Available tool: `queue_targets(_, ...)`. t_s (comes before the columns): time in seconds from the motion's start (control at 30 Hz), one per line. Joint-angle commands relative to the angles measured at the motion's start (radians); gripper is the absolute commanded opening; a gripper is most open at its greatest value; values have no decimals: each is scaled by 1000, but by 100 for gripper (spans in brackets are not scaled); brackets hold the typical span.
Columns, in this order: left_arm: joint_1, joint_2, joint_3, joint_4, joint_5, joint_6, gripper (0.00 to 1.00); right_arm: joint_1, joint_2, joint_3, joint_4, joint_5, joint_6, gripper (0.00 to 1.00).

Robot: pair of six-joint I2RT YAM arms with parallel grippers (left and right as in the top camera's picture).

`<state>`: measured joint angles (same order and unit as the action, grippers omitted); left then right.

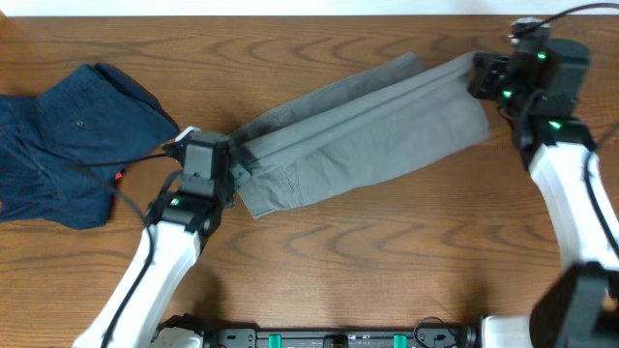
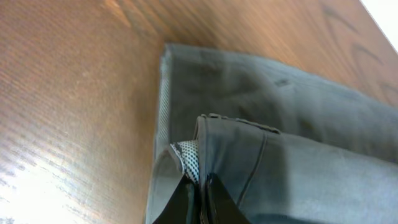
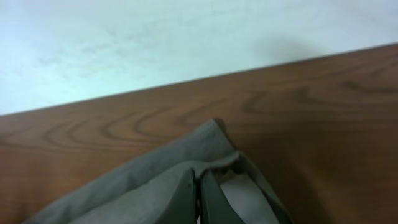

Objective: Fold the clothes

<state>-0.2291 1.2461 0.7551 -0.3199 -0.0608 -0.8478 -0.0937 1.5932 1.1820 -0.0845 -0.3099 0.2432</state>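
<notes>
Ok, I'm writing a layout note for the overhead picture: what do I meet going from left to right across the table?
dark navy garment → left gripper, shut on the left end of the grey shorts → grey shorts stretched out across the middle → right gripper, shut on their right end.

Likely a lab: wooden table (image 1: 387, 256), white wall (image 3: 186, 37).
</notes>
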Motion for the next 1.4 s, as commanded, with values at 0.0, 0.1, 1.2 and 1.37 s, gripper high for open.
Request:
queue_targets(0.0,18,95,13,66,-135,-56,6,28,97,19,75,70,-13,1)
queue_targets(0.1,17,171,13,147,-135,-56,6,56,193,19,186,61,-13,1)
queue_targets(1.2,2,365,20,254,277,104,42,19,373,13,-81,29,-167,30)
queue_targets(1.37,-11,474,20,247,282,103,42,22,411,13,-135,50,-174,27)
